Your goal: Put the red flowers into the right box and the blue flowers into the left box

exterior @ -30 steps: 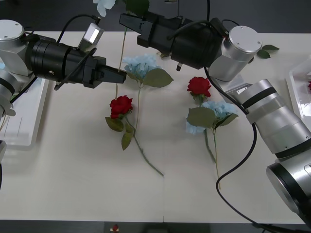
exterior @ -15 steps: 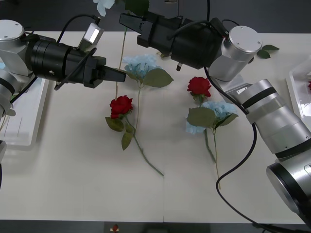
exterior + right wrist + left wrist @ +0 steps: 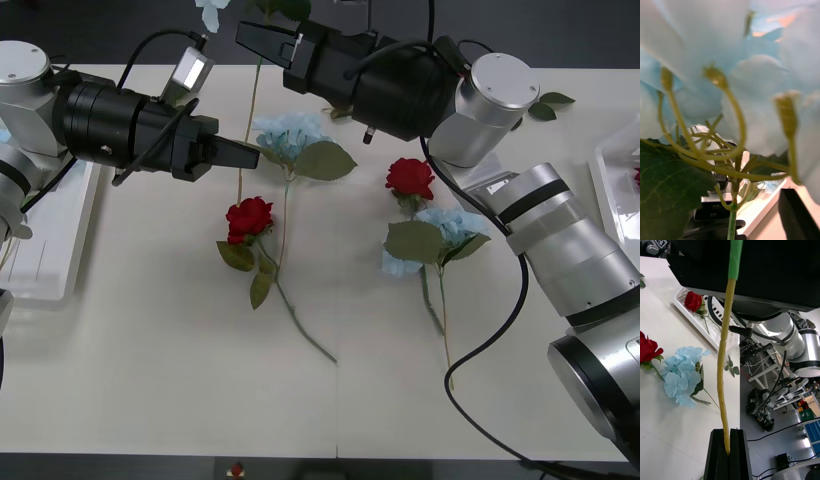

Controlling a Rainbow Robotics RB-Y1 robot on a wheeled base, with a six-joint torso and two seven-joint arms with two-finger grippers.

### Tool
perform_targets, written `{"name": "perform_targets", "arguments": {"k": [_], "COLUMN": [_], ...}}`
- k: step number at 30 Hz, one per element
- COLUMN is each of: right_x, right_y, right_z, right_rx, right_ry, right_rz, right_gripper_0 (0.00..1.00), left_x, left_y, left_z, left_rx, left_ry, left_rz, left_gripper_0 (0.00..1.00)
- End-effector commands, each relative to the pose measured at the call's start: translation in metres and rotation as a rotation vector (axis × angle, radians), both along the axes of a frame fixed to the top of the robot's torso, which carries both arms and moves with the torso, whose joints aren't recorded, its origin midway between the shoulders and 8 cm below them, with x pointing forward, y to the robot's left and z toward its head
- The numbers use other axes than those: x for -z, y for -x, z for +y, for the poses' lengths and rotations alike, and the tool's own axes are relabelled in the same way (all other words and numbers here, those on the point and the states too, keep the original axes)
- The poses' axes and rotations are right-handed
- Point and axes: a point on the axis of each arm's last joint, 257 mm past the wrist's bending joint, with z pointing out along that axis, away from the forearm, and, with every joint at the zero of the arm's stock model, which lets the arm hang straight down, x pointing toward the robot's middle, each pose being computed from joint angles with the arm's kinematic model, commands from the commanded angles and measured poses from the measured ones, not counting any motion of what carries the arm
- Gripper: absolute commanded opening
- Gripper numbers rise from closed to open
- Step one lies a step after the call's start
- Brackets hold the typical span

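Biggest first: table (image 3: 180, 400), with the left box (image 3: 40, 270) at its edge. I'll place everything off that box. The right box (image 3: 612, 190) is at the far opposite edge and has one red rose (image 3: 693, 301) in it already.

Left gripper (image 3: 248, 155) sits a bit inboard of the left box, off the table, clenched on the bare yellowish stem (image 3: 724, 363) of a blue flower (image 3: 213, 10). The bloom sticks up farther back from the box. Right gripper (image 3: 262, 40) is just beyond it near the bloom. Its finger (image 3: 795, 219) sits clear of the stem, so looks released imo.

Still on the table, further from the left box: two blue flowers (image 3: 290, 135) and two red flowers (image 3: 249, 217).

Handling, my guess: super light, floppy fabric, and the stem is prob wire so it bends and the top-heavy bloom will swing. Thin stem can twist in the pads. Grab mid-stem or close under the head, not the petals or leaves, they'd crush or pull off.
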Motion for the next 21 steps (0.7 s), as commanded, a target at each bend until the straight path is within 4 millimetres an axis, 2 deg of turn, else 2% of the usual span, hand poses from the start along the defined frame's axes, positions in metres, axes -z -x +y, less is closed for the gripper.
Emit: {"name": "perform_targets", "arguments": {"k": [1,6,13,15,16,17,21], "right_x": [-0.042,-0.041,-0.040,-0.038,-0.038,-0.036,-0.026], "right_y": [0.015,0.014,0.012,0.011,0.010,0.010,0.011], "right_z": [0.018,0.016,0.010,0.006,0.004,0.000,-0.012], "right_rx": [-0.029,-0.024,-0.018,-0.015,-0.014,-0.015,-0.028], "right_ry": [-0.034,-0.029,-0.011,0.001,0.007,0.022,0.081], "right_rz": [-0.087,-0.091,-0.108,-0.117,-0.121,-0.128,-0.146], "right_gripper_0": [0.85,0.91,0.97,0.98,0.97,0.98,0.98], "left_x": [-0.015,-0.018,-0.026,-0.032,-0.033,-0.038,-0.046], "left_y": [-0.004,-0.008,-0.023,-0.028,-0.029,-0.033,-0.039], "left_z": [0.004,0.021,0.067,0.096,0.101,0.118,0.162], "left_rx": [-0.005,-0.031,-0.113,-0.153,-0.163,-0.192,-0.271], "left_ry": [-0.013,-0.029,-0.109,-0.163,-0.172,-0.196,-0.272], "left_rz": [-0.017,-0.028,-0.078,-0.111,-0.117,-0.133,-0.164], "left_gripper_0": [0.00,0.00,0.00,0.00,0.00,0.00,0.00]}}
